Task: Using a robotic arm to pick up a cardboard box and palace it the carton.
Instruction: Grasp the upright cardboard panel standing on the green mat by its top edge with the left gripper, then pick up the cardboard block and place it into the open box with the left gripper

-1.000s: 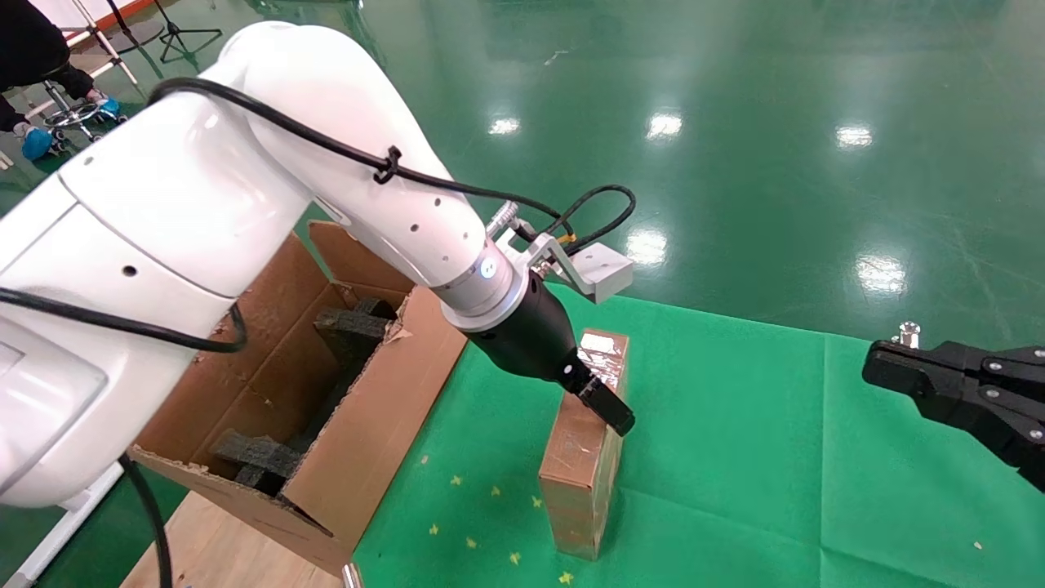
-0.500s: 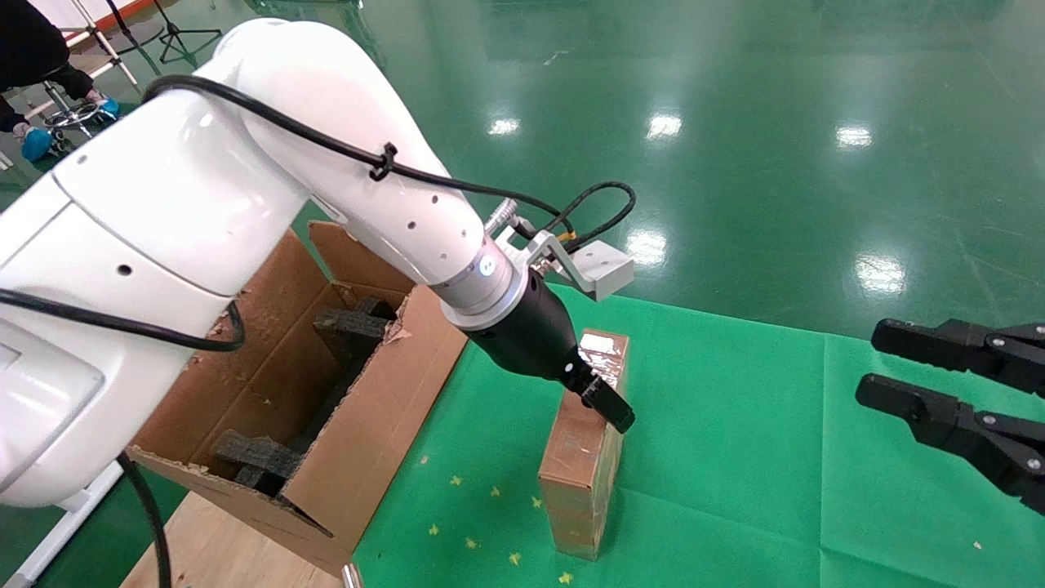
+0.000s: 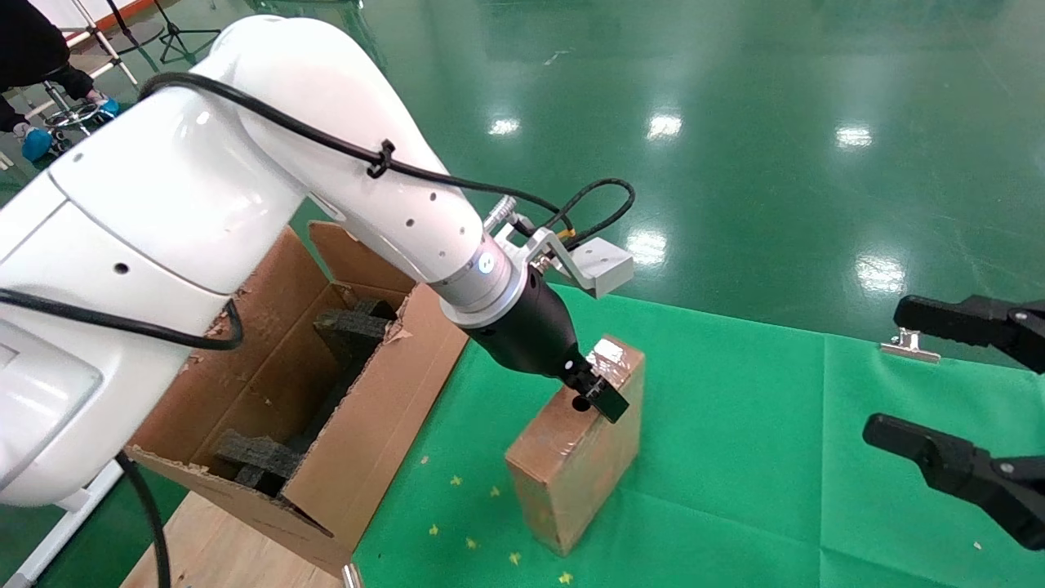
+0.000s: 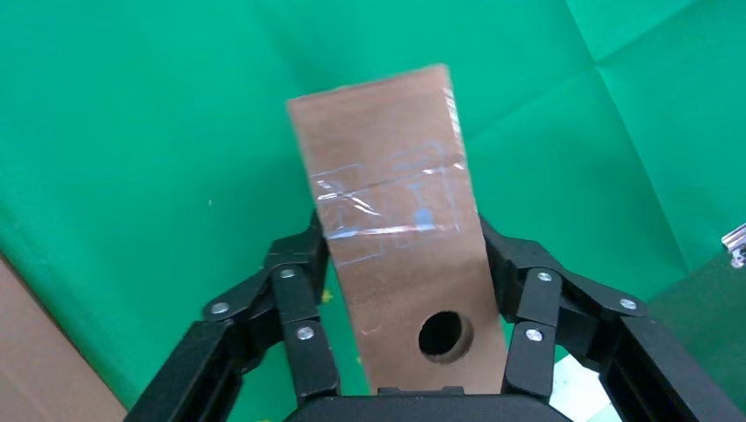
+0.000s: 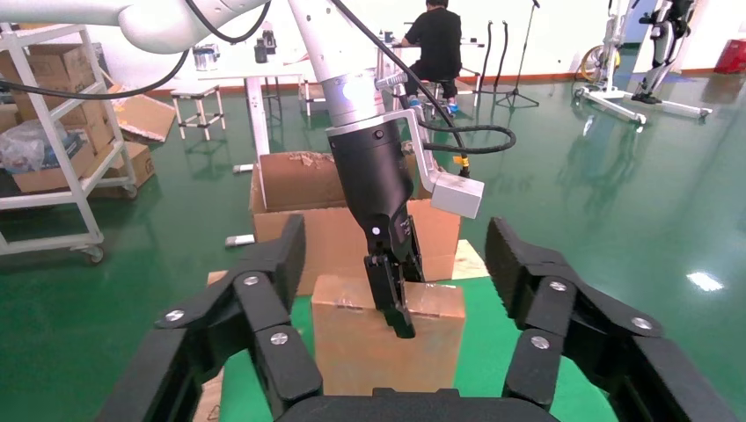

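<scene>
Nearest in head view: white glossy jointed left robotic arm, cut off at the picture edge, black cable along it, reaching down to a small brown taped cardboard box. Left gripper clamped across the box's upper end; only one black finger visible there, the other hidden behind the box. Left wrist view supplies the missing side: left gripper with black linked fingers pressed on both broad sides of the narrow face, round hole and clear tape over a faint blue print showing. Box tilted, leaning toward the right, lower end at the green cloth mat; whether it touches the mat or is just lifted cannot be told. Left of the box, apart from it, large brown corrugated carton with ragged flaps, dark grey foam blocks inside; near corner cut off by the frame, far wall masked by the arm. Right gripper at the right edge over the mat, fingers spread wide, holding nothing, its arm out of frame. Right wrist view: right gripper framing the box and the left gripper from the opposite side; seated person in black far behind, partly seen in head view too. Small metal clip at the mat's far edge, partly covered by the upper finger.
</scene>
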### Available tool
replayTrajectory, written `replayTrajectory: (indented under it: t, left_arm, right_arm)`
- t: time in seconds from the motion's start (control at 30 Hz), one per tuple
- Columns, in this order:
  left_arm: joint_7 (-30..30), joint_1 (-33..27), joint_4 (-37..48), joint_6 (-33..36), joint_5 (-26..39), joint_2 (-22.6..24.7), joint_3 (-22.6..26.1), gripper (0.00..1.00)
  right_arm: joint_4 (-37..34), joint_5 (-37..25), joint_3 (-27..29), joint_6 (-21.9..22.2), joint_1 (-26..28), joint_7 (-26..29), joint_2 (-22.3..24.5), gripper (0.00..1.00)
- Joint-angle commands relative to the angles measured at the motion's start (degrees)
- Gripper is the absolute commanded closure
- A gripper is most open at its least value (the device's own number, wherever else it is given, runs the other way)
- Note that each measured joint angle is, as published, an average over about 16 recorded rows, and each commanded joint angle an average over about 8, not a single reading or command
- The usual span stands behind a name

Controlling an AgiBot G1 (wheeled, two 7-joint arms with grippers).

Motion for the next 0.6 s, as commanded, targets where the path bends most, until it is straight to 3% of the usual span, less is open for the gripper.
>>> replayTrajectory:
  t: [0.03,0.33,0.6]
  left_arm:
    - [0.0,0.0,-0.2,-0.1,0.1,0.0,0.1,1.00]
    - [17.5,-0.8,-1.1,-4.9,-7.3,-10.3,-6.6,1.00]
    - [28.6,-8.1,4.9,-7.8,-8.1,-19.2,-12.0,1.00]
  right_arm:
    - [0.0,0.0,0.0,0.0,0.0,0.0,0.0,0.00]
    - [0.0,0.0,0.0,0.0,0.0,0.0,0.0,0.00]
    - [0.0,0.0,0.0,0.0,0.0,0.0,0.0,0.00]
